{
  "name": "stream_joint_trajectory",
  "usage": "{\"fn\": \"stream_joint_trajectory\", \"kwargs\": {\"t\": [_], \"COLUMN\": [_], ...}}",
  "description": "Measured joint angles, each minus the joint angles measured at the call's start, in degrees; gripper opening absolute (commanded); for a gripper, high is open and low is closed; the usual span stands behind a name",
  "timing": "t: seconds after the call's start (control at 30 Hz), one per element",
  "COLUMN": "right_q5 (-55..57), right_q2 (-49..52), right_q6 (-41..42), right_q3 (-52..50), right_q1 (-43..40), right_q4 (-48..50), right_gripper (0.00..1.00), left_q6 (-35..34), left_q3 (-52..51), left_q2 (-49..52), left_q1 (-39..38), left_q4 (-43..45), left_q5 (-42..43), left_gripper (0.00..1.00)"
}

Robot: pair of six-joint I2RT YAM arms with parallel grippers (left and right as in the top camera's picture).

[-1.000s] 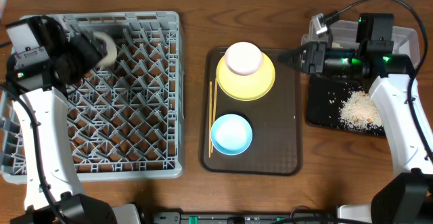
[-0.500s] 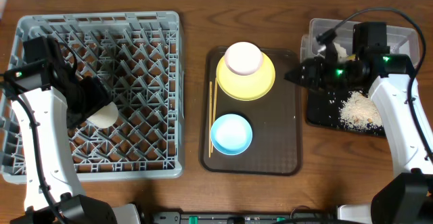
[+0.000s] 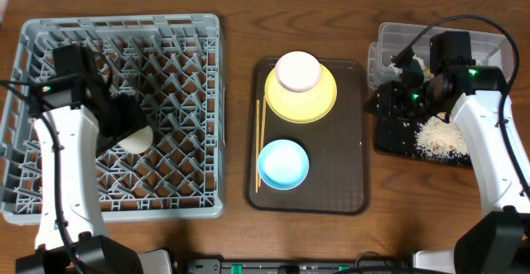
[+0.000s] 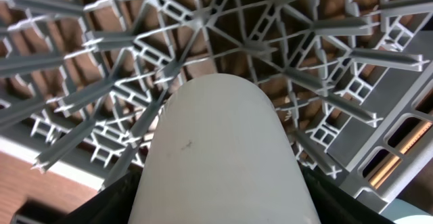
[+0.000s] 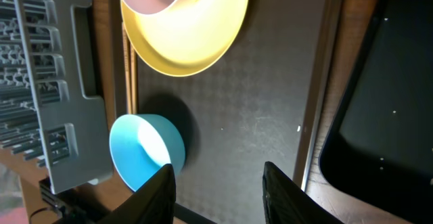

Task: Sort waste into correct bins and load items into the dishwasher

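Over the left-centre of the grey dish rack (image 3: 178, 100), the left end effector (image 3: 124, 129) is clenched on the small white cup (image 3: 137, 141). The left wrist view shows the cup's rounded pale body filling the space between two dark fingers (image 4: 111, 197), with the rack's upright pegs and grid just beyond it. Whether the cup touches the pegs cannot be told.

A brown tray (image 3: 348, 175) lies in the middle of the desk (image 3: 236, 9), just right of the rack. On its far half sits the yellow plate (image 3: 310, 104), and the pink bowl (image 3: 297, 71) rests on the plate's far part. The blue bowl (image 3: 282, 163) stands upright on the tray's near half, apart from the plate. The chopsticks (image 3: 257, 141) lie along the tray's left edge, beside both the plate and the blue bowl.

At the right end of the desk, the clear tub (image 3: 489, 42) sits at the back and the black tray (image 3: 393, 137) lies just in front of it. Rice scraps (image 3: 437, 133) are heaped on the black tray's right part, with a few bits scattered to the left. The right arm covers much of the tub, so its contents cannot be made out.

The right end effector (image 3: 383, 102) hangs over the black tray's left edge, near the tub's front left corner. Its wrist view shows both fingers (image 5: 162, 190) spread apart with nothing between them, above the brown tray's right side.
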Motion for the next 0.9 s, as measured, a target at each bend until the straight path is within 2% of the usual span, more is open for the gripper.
{"fn": "stream_joint_trajectory", "kwargs": {"t": [0.2, 0.7, 0.8, 0.9], "right_q5": [0.6, 0.6, 0.6, 0.6], "right_q2": [0.0, 0.0, 0.0, 0.0], "right_q6": [-0.8, -1.0, -1.0, -1.0], "right_q3": [0.0, 0.0, 0.0, 0.0], "right_q1": [0.0, 0.0, 0.0, 0.0], "right_q4": [-0.5, -1.2, -1.5, -1.6], "right_gripper": [0.4, 0.4, 0.4, 0.4], "left_q6": [0.0, 0.0, 0.0, 0.0], "left_q3": [-0.1, -0.1, -0.1, -0.1], "left_q2": [1.1, 11.1, 12.6, 12.9], "left_q1": [-2.4, -2.5, -2.5, -2.5], "left_q4": [0.8, 3.0, 3.7, 3.6], "left_q5": [-2.7, -4.2, -4.2, -4.3], "left_gripper": [0.06, 0.08, 0.17, 0.4]}}
